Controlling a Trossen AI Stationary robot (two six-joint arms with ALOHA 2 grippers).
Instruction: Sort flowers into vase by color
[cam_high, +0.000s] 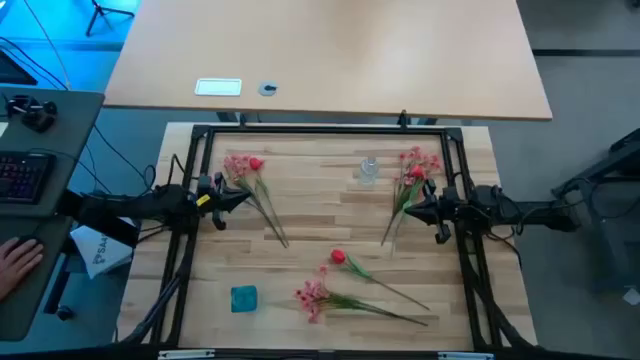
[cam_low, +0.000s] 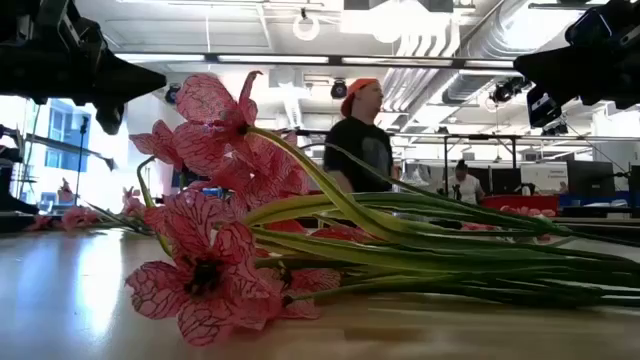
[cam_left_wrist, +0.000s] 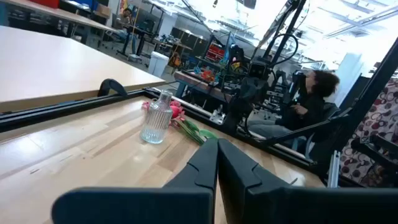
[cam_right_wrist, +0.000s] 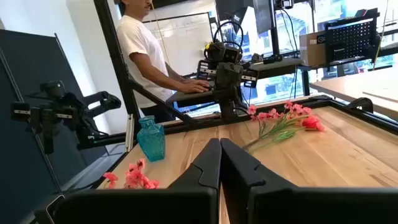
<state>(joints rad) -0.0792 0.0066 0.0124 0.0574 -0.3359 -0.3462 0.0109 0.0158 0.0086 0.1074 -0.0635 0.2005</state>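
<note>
Several flowers lie flat on the wooden table. One red and pink bunch (cam_high: 250, 178) is at far left, another (cam_high: 412, 175) at far right. Near the middle lie a red-bud flower (cam_high: 340, 258) and a pink spray (cam_high: 313, 295), which fills the low view (cam_low: 220, 260). A clear glass vase (cam_high: 368, 170) (cam_left_wrist: 155, 118) stands far of centre. A blue vase (cam_high: 243, 298) (cam_right_wrist: 151, 140) stands near left. My left gripper (cam_high: 240, 196) (cam_left_wrist: 216, 146) is shut beside the left bunch. My right gripper (cam_high: 410, 208) (cam_right_wrist: 219, 146) is shut above the right bunch's stems. Both are raised off the table.
A black frame (cam_high: 320, 130) rims the work area. Beyond it stands another tabletop (cam_high: 330, 50) with a card and a small disc. A person's hand (cam_high: 15, 258) rests by a keyboard on the left. People stand in the room behind. Bare wood lies between the bunches.
</note>
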